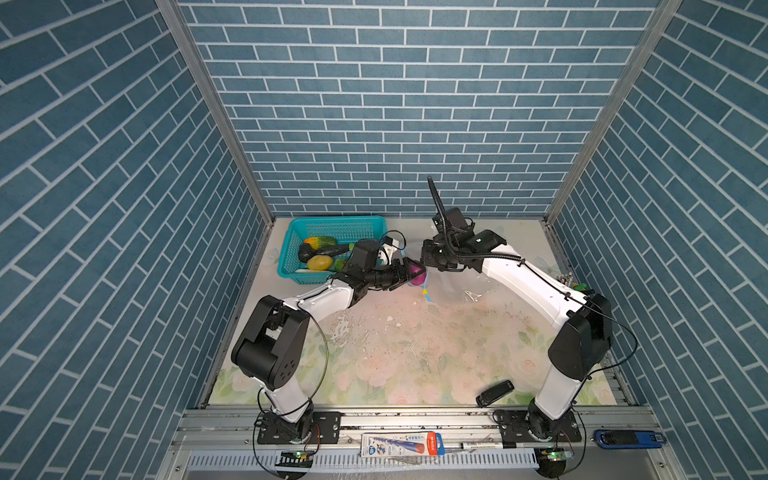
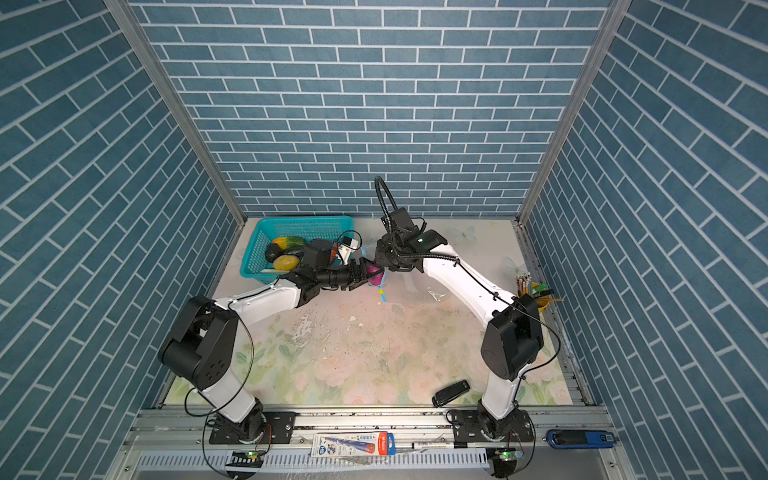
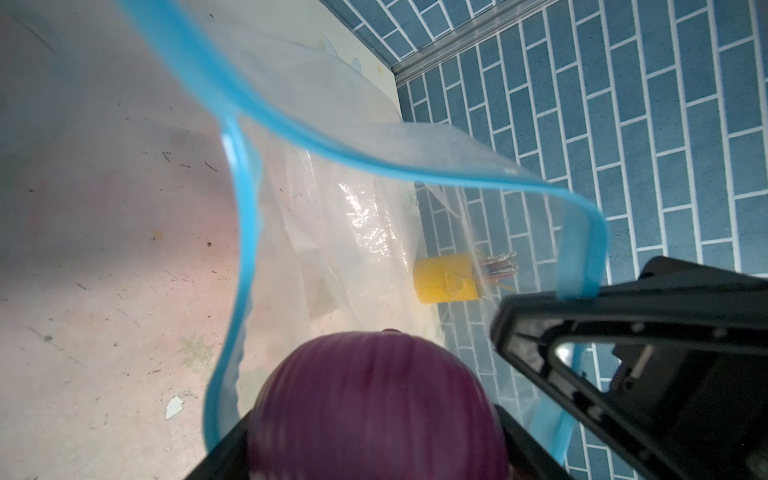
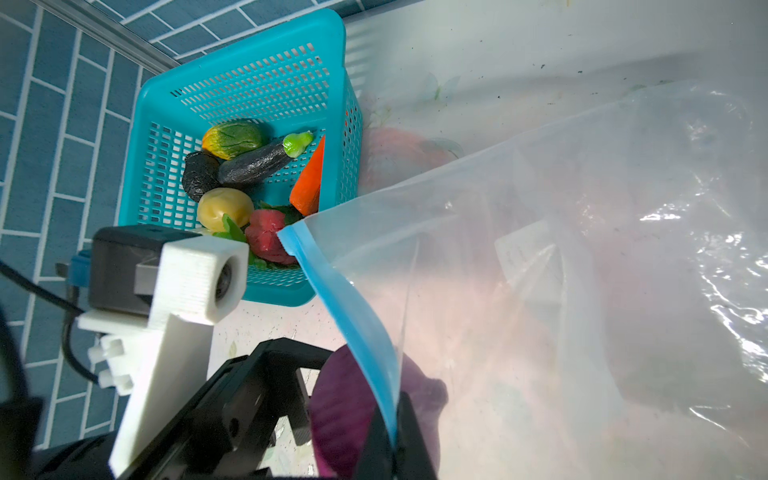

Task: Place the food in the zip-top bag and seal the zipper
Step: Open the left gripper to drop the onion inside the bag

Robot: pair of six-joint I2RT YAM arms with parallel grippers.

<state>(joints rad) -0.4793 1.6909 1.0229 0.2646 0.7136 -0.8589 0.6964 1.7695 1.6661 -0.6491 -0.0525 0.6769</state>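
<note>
Left end effector [image 1: 410,275] grips one onion [image 3: 374,407]; right end effector [image 1: 424,262] pinches zipper [image 3: 332,141]; basket [image 4: 257,83] holds several foods [image 4: 224,208].

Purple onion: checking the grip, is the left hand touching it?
Touching. The left wrist view shows the purple onion wedged between the black fingers of the left hand.
</note>
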